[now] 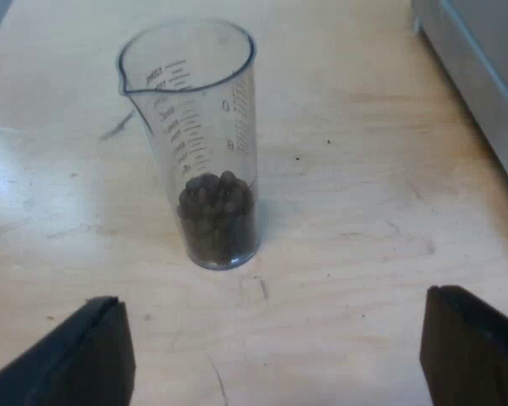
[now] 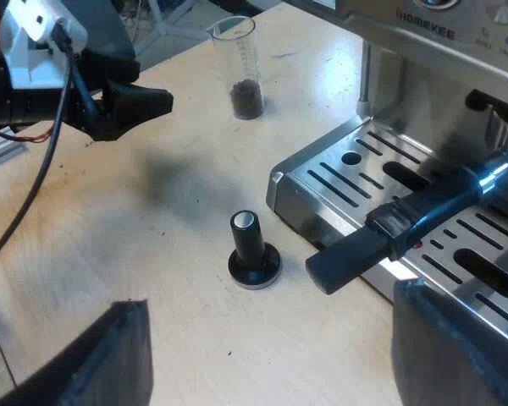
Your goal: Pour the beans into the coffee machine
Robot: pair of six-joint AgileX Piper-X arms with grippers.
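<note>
Facing the measuring glass (image 1: 199,127), upright on the table (image 1: 364,220) with beans (image 1: 218,220) at its bottom, the left gripper (image 1: 271,300) hangs spread and empty. Grasping seems the step in hand: next, its fingers (image 1: 85,359) must close around the glass gently.

Left gripper (image 1: 269,298) and right gripper (image 2: 271,298): same chunky matte-black fingers (image 1: 76,355), wedge-shaped, tapering toward the tips.
</note>
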